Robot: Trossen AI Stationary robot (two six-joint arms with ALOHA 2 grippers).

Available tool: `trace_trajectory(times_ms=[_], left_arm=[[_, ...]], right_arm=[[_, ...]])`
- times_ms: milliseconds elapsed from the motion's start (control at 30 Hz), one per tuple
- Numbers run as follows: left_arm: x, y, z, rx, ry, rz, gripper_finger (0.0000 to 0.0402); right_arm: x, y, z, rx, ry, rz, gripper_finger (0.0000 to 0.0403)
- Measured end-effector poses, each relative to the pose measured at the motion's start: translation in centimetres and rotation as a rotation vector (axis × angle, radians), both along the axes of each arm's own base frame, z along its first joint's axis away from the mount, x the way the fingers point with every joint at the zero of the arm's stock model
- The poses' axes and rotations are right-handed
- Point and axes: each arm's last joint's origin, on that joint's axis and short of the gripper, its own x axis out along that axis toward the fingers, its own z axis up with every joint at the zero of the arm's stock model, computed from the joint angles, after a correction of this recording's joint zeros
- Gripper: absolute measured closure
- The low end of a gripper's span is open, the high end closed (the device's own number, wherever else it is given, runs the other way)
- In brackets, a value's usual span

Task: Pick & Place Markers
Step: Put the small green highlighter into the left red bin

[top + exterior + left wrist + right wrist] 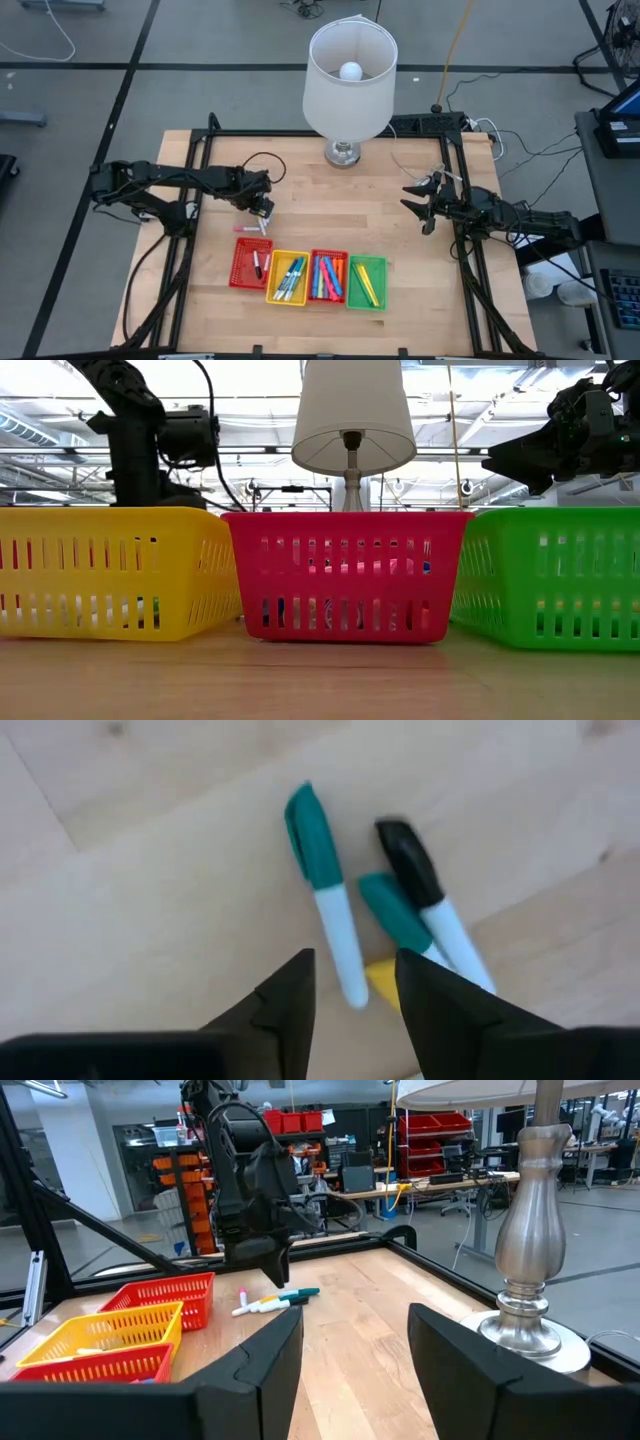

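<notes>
Four mesh trays (308, 277); several loose markers (385, 910).

Overhead, table-level, two wrist views, trays (306, 277) shared

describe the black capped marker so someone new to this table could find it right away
Find the red tray at the left end of the tray row. On the bare wood just behind it, under the left gripper, lies a small cluster of markers. The black-capped marker is the only one with a black cap; its neighbours have teal caps.
</notes>
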Motion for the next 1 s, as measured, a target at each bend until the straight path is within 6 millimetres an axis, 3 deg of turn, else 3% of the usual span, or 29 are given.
trace_trajectory(times_ms=[300,600,1000], left_arm=[[0.3,0.3,-0.5,0.079,0.040,0.013,0.0279],[0.5,1.3,-1.9,0.067,0.086,0.030,0.0260],[0.7,1.9,-2.8,0.014,0.116,-0.082,0.0273]], right_arm=[[0.0,0.0,0.0,0.000,0.000,0.001,0.0234],[0.0,0.0,0.0,0.000,0.000,0.000,0.0234],[0.0,0.0,0.0,0.000,0.000,0.000,0.0234]])
